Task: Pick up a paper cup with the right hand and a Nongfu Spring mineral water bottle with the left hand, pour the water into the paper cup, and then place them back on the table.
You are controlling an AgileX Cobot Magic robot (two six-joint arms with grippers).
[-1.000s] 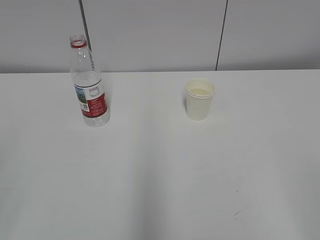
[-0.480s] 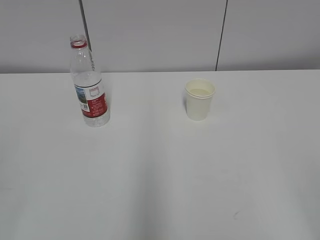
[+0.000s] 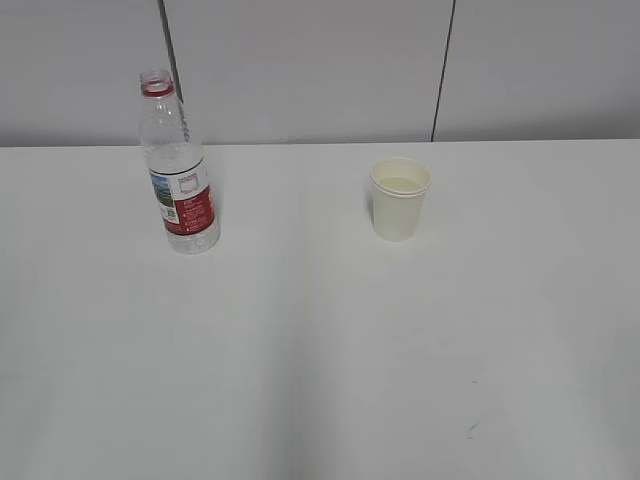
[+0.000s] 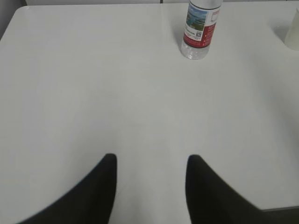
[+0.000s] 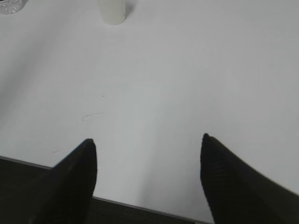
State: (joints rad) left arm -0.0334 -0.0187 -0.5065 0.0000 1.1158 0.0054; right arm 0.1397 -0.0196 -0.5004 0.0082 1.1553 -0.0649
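Paper cup: upright on the far right-centre of the table, rim up, a pale liquid surface seeming to show inside; nothing grips it. In the right wrist view only its lower part shows, at the top edge.

Water bottle: upright, uncapped, far left of the table, well apart from the cup. It looks largely empty, though the water level is hard to read.

Left gripper: jaws partly open, holding nothing, well above the near table, bottle well ahead and somewhat right.

Right gripper: jaws spread wider, holding nothing, near the table's front edge, cup well ahead and left.

Scuff mark: small, dark, near right of the table.

Step, as judged: either approach not begun, or both items already set back. If starting, each arm must reach forward and centre its target between the jaws.
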